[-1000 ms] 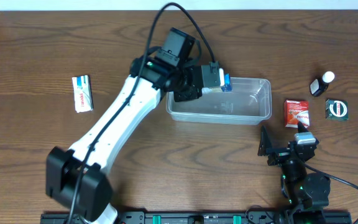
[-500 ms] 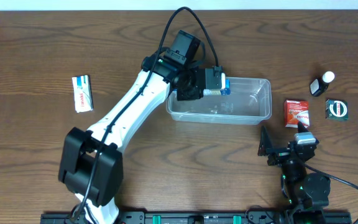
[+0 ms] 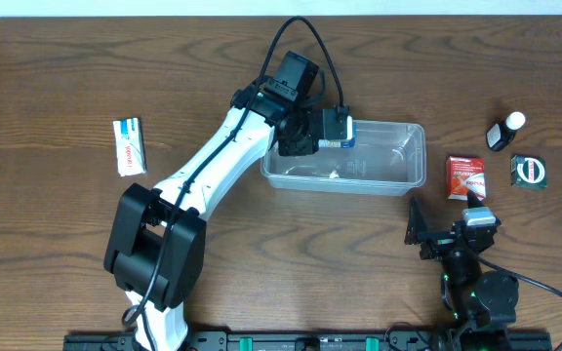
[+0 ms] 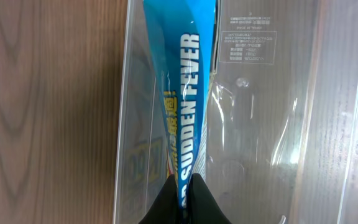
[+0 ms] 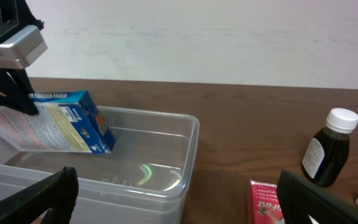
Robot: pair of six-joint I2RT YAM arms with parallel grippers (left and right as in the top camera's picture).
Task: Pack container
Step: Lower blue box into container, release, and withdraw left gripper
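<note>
The clear plastic container (image 3: 398,161) sits at centre right of the table; it also shows in the left wrist view (image 4: 272,124) and the right wrist view (image 5: 160,162). My left gripper (image 3: 332,135) is shut on a blue box (image 3: 347,136) and holds it tilted inside the container's left end, just above the floor. The box shows edge-on between the fingers (image 4: 185,196) as a blue strip (image 4: 182,93), and from the side in the right wrist view (image 5: 61,121). My right gripper (image 3: 445,226) is open and empty, low near the table's front, right of centre.
A red box (image 3: 465,176) lies right of the container, also in the right wrist view (image 5: 269,202). A dark bottle with a white cap (image 3: 504,131) and a dark green packet (image 3: 528,171) are at far right. A white box (image 3: 129,145) lies far left.
My left gripper has lowered the blue box further into the container's left end and drawn it slightly left. The right arm has not moved.
</note>
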